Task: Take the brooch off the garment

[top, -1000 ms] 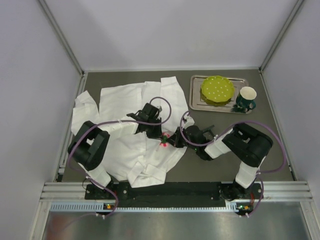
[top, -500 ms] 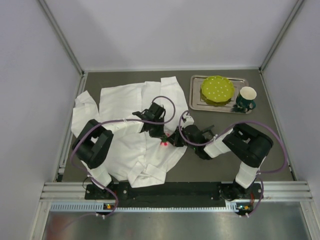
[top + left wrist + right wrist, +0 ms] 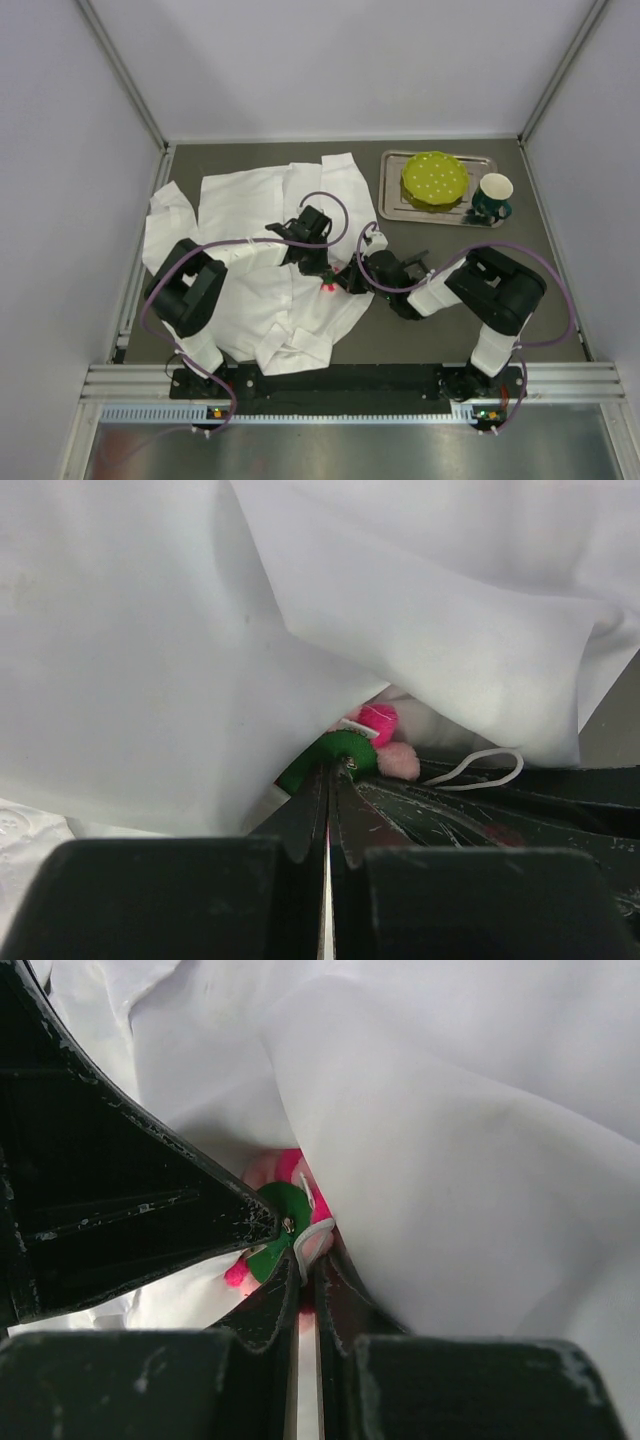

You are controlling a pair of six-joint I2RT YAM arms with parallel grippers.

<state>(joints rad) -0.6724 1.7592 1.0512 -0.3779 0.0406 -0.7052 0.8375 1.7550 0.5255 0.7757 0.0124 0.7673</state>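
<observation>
Tightly, both end effectors (image 3: 328,772) (image 3: 305,1263) pinch the brooch (image 3: 377,720).

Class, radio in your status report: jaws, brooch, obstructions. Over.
Left gripper, right gripper: jaws shut on brooch. Not yet off garment. Its fold overhangs.

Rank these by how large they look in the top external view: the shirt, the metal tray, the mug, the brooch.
Largest to smallest:
1. white shirt
2. metal tray
3. mug
4. brooch, only a pink speck
No two look alike in size.
</observation>
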